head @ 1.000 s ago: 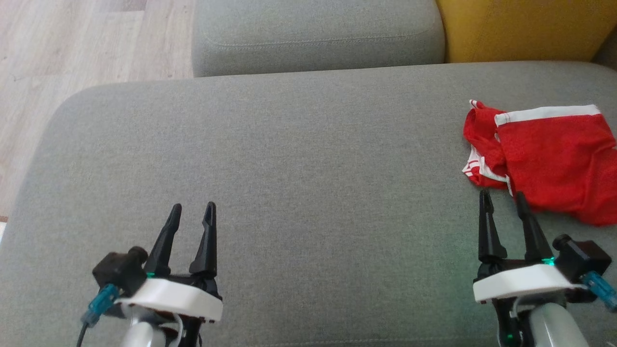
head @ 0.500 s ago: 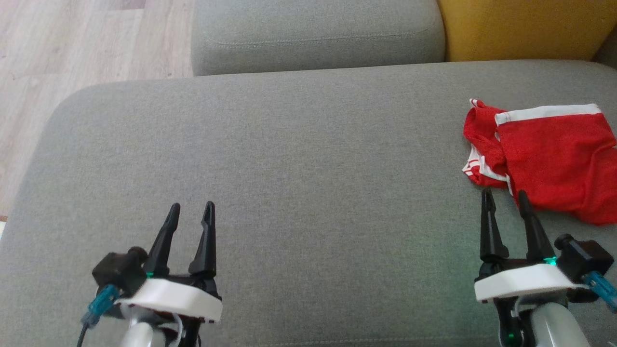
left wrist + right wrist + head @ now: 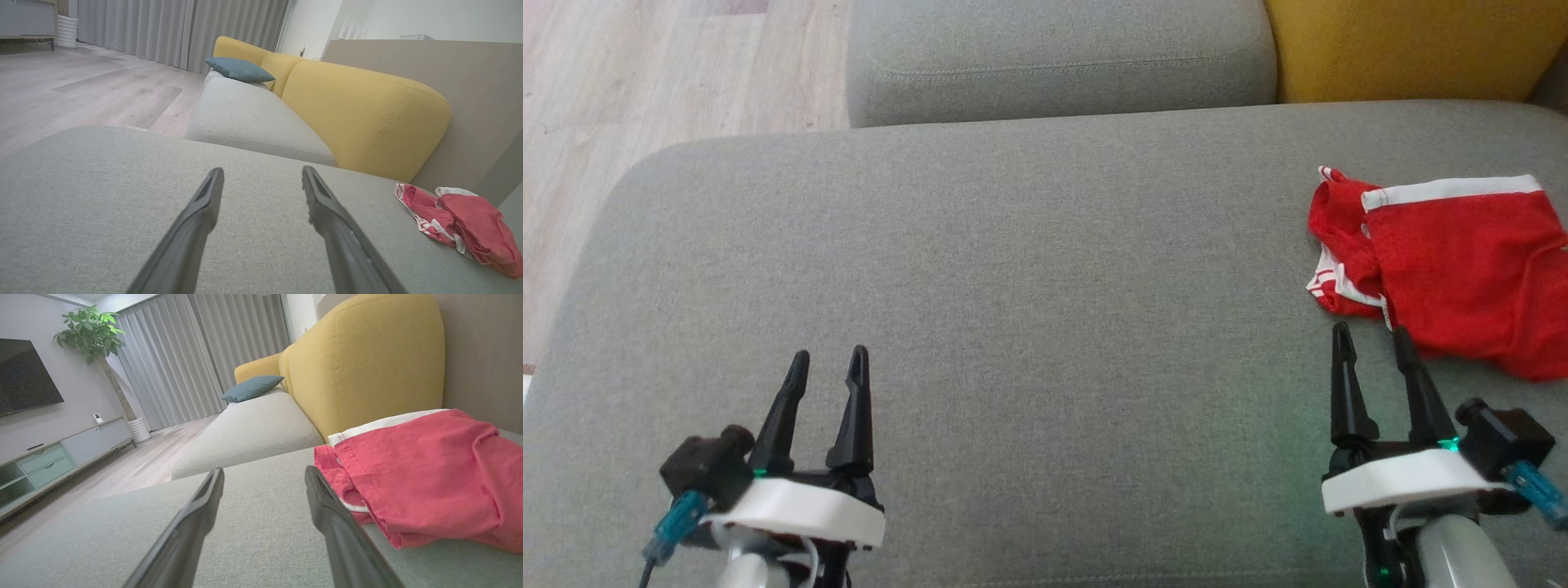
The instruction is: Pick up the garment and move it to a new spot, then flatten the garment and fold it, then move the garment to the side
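Left gripper [image 3: 829,353] drifted leftward; garment [image 3: 1462,269] lies just beyond right gripper [image 3: 1370,329].

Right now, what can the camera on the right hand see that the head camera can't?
Right wrist view's extras: a TV, a leafy plant, grey curtains, a blue cushion and a low cabinet.
Head view's extra: the left gripper, open above the grey seat.
Shared: the red garment, the right gripper, open and close beside it, the grey seat, the yellow backrest and the wooden floor.
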Tool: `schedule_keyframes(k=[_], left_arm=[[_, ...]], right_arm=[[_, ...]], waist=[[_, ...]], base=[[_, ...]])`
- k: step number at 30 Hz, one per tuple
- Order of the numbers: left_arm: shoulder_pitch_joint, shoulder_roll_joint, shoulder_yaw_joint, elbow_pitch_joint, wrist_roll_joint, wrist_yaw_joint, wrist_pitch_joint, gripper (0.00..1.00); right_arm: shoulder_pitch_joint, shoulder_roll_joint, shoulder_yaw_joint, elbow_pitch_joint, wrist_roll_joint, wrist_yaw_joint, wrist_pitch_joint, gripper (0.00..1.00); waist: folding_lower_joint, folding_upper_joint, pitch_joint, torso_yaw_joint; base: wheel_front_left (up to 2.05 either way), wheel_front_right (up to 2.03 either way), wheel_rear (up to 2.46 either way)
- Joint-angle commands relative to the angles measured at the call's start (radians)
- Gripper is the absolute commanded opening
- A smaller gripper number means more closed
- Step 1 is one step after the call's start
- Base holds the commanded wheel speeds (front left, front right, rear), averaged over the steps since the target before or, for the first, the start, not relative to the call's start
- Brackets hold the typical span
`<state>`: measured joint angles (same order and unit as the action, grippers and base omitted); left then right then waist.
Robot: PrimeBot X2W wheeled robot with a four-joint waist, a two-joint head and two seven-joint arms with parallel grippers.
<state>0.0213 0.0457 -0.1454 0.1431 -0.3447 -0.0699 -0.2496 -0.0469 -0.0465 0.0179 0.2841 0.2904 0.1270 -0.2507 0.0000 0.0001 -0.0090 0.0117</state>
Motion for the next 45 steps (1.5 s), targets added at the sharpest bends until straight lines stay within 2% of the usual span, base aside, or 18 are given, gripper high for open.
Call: schedule_keyframes(k=[1,4,5,8,45], left_arm=[[-0.023,0.004,0.041,-0.032,-0.007,0.004,-0.012,1.00],[-0.019,0.004,0.040,-0.025,-0.019,0.007,-0.012,1.00],[0.001,0.000,-0.001,0.010,-0.019,0.001,0.001,0.00],[0.021,-0.003,-0.005,0.061,-0.021,0.001,0.004,0.00],[-0.023,0.005,0.065,0.074,-0.397,-0.017,0.104,0.00]], right_arm=[[-0.029,-0.004,0.026,-0.027,-0.003,0.004,-0.011,1.00],[-0.030,-0.004,0.031,-0.025,-0.002,0.004,-0.011,1.00],[0.000,0.000,0.005,0.007,0.001,0.000,0.000,0.00],[0.013,0.002,0.006,0.055,0.003,0.000,0.002,0.00],[-0.008,-0.003,-0.031,0.027,0.396,0.001,0.107,0.00]], waist=[[0.0000,-0.0001,0.000,0.000],[0.0000,-0.0001,0.000,-0.001],[0.0000,-0.0001,0.000,-0.001],[0.0000,-0.0001,0.000,-0.001],[0.0000,-0.0001,0.004,-0.004]], base=[[0.00,0.00,0.00],[0.00,0.00,0.00],[0.00,0.00,0.00],[0.00,0.00,0.00],[0.00,0.00,0.00]])
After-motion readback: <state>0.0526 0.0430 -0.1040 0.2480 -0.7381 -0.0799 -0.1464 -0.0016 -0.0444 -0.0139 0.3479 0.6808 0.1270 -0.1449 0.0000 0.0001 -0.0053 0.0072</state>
